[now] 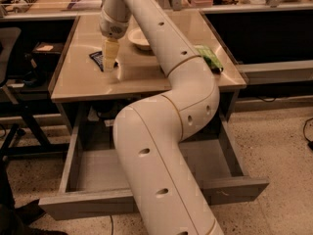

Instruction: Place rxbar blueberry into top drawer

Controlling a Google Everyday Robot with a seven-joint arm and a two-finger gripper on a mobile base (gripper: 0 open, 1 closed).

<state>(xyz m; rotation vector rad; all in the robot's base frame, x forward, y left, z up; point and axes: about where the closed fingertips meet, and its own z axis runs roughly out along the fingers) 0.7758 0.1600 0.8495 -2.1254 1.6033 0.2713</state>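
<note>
The rxbar blueberry (96, 58), a small dark flat bar, lies on the left part of the tan tabletop (146, 77). My gripper (108, 65) hangs from the white arm and points down at a slant, its tips at the table surface on the bar's right edge. Part of the bar is hidden behind the gripper. The top drawer (93, 173) stands pulled out below the table, with its grey floor showing to the left of my arm and its flat front (83, 207) nearest the camera. My arm covers the drawer's middle.
A pale bowl (139, 39) sits on the table behind the gripper. A green crinkly bag (209, 58) lies at the table's right edge. A dark chair and shelf (19, 58) stand to the left. Cluttered benches run along the back.
</note>
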